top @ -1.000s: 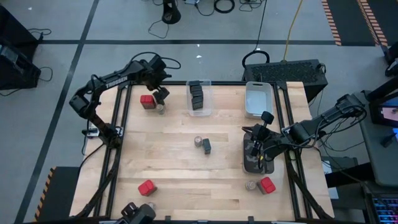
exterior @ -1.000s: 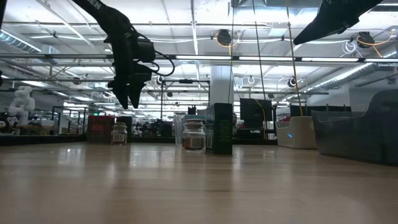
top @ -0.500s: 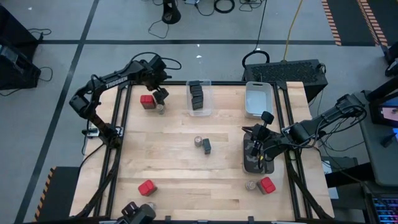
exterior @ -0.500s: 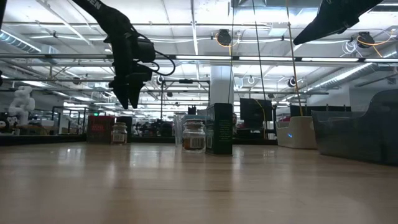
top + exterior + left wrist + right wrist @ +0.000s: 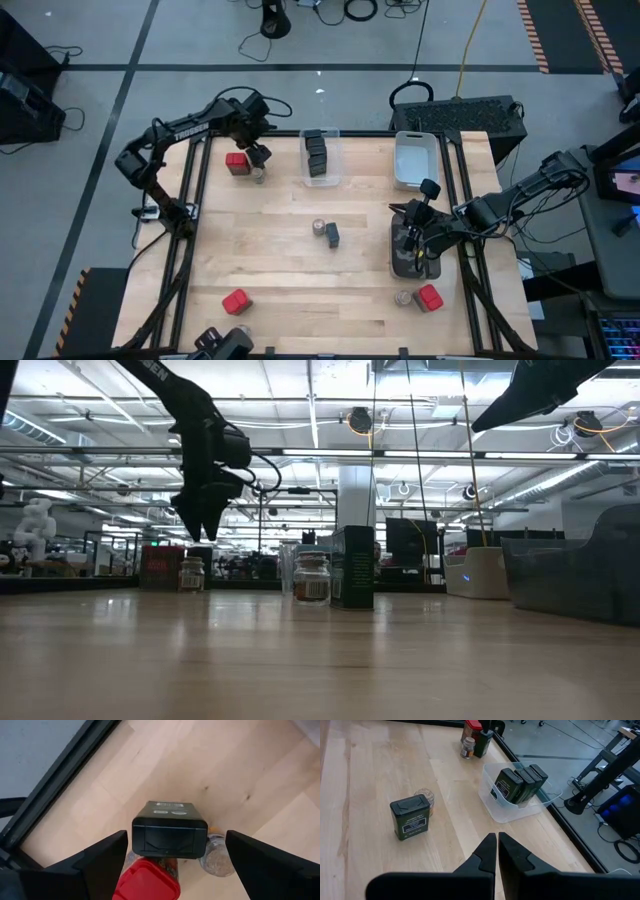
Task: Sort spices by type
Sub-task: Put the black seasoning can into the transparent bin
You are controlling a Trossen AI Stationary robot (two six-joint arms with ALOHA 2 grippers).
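My left gripper [image 5: 258,151] hangs open over the far left corner. Below it, between the wide-apart fingers and untouched, a dark tin [image 5: 169,836] stands on the table beside a red tin [image 5: 236,163] and a tan-topped jar [image 5: 259,175]. At the table's middle a second jar [image 5: 318,228] and dark tin [image 5: 332,235] stand together. A red tin [image 5: 236,301] sits near the left front, and another red tin [image 5: 430,297] with a jar [image 5: 403,298] sits near the right front. My right gripper [image 5: 497,840] is shut, waiting above the dark bin [image 5: 412,258].
A clear bin [image 5: 320,160] at the far edge holds several dark tins [image 5: 517,784]. A white bin [image 5: 414,162] stands to its right. The dark bin lies along the right side under the right arm. Bare wood stretches between the middle pair and the front tins.
My left gripper has turned a little in place above the tins at the far left corner. The tins, jars and right arm stay where they were.
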